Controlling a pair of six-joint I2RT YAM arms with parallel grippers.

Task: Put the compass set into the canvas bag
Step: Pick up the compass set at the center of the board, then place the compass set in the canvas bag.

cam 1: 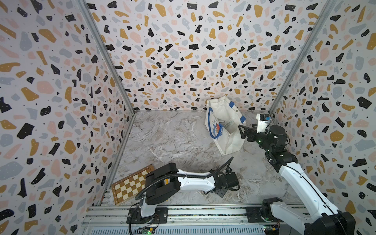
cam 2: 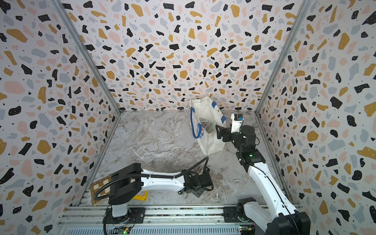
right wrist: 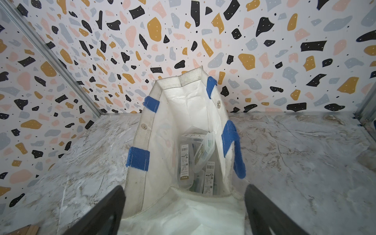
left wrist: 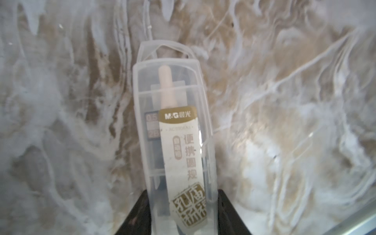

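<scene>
Compass set (left wrist: 173,142) looks light, stiff, slick; I've got left fingers (left wrist: 134,215) clamped across its end, right fingers (right wrist: 97,213) spread.

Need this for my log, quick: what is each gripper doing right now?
Left gripper: closed on the compass set.
Right gripper: open, holding nothing, at the near end of the bag.

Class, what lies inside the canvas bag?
Inside the canvas bag lie several clear plastic cases with barcode labels, overlapping. A fold of the bag covers their lower ends, so the count is unsure.
</scene>
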